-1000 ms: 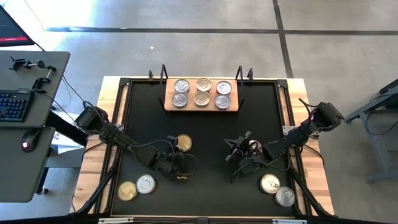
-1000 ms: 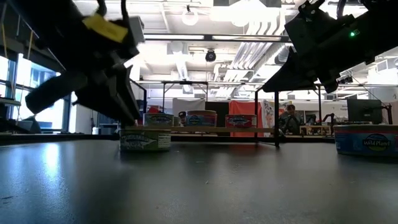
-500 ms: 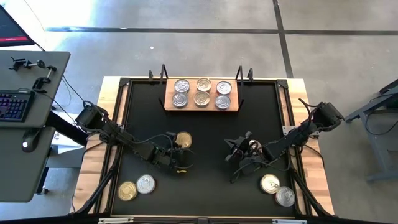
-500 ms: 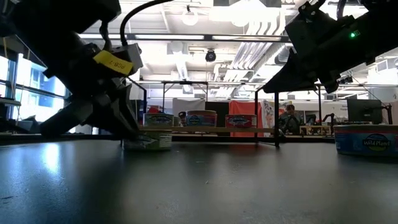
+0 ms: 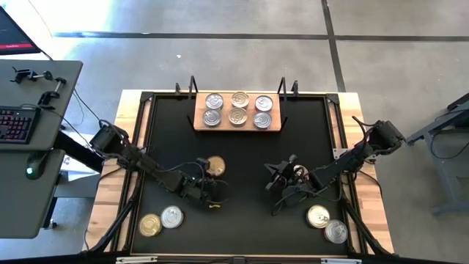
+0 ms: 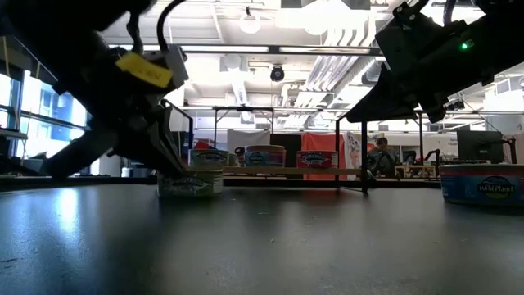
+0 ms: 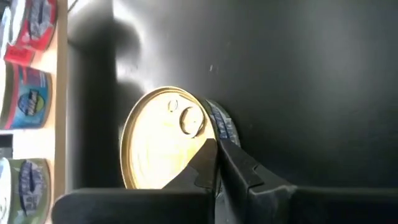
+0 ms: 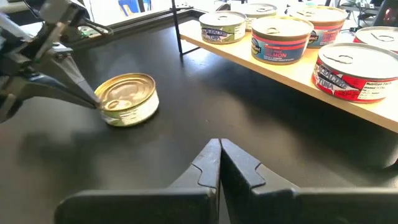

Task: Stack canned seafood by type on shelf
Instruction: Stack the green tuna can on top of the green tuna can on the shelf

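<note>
The left arm reaches low across the black table (image 5: 242,150) from its left edge, stretched toward the middle, and its left end effector (image 5: 207,181) sits right against a gold-lidded tin (image 5: 215,166) that stands alone on the table in front of the shelf. In the left wrist view the two dark fingers (image 7: 214,163) are nearly closed, their tips on either side of the near rim of that tin (image 7: 168,138), overlapping the lid's edge; they grip the tin by its rim. The right wrist view shows the same tin (image 8: 129,98) with the left arm's fingertips touching its side. The right arm comes in from the table's right edge, bent at the elbow, and its right end effector (image 5: 277,174) hovers over bare table right of centre, fingers (image 8: 219,163) together and empty. The wooden shelf (image 5: 237,126) at the far side carries six tins (image 5: 238,108) in two rows of three. Two more tins (image 5: 161,221) lie side by side near the front left corner, and another pair (image 5: 327,223) near the front right corner, well apart from both arms.
</note>
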Motion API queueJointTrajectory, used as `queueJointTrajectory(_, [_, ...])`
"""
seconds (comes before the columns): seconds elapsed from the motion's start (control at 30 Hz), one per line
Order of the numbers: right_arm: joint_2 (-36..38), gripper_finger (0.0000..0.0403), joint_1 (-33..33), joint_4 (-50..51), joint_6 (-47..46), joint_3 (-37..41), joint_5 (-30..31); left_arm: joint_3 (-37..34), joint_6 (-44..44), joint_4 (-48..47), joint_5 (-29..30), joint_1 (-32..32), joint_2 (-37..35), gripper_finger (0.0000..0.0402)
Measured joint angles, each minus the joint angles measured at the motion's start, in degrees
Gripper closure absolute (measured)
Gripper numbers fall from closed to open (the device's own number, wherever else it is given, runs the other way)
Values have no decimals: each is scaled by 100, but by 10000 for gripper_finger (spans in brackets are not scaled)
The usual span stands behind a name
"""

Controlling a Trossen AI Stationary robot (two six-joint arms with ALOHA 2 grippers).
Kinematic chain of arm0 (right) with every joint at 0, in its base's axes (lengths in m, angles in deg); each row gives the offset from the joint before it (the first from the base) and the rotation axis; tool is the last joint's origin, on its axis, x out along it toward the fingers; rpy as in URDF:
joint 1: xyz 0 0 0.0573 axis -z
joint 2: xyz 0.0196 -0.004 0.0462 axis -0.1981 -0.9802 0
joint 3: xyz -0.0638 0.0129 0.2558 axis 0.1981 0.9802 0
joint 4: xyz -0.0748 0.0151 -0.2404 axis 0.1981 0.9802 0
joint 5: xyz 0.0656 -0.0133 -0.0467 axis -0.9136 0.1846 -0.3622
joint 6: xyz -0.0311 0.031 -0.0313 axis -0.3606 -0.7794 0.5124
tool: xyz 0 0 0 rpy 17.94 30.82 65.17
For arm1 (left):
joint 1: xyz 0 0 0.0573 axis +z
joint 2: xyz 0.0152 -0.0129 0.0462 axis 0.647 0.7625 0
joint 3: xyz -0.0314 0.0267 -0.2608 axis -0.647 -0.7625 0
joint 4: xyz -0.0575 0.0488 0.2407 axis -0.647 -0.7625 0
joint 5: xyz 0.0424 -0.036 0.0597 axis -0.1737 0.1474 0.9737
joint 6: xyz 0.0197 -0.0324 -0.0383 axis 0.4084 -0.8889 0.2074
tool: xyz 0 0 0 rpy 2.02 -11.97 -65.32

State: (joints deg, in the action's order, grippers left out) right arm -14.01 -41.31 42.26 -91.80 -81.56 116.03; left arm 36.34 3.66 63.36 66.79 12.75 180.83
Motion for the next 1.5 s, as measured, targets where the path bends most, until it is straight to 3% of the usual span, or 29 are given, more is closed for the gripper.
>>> queueJointTrajectory(0.57, [0, 402, 1, 1, 0, 0, 0, 458, 12, -374, 894, -157, -4, 401])
queueJointTrajectory(0.8, [0, 402, -1, 3, 0, 0, 0, 737, 88, -910, 1462, 123, -47, 401])
queueJointTrajectory(1.07, [0, 402, 0, 32, 6, 2, 1, 991, 1119, -969, 1458, 1329, -358, 401])
queueJointTrajectory(1.33, [0, 402, 1, 41, 15, 2, 2, 1031, 2456, -79, 135, 3111, -708, 401])
queueJointTrajectory(1.5, [0, 402, -1, 42, 15, 2, 2, 1031, 3148, 554, -17, 3958, -573, 401])
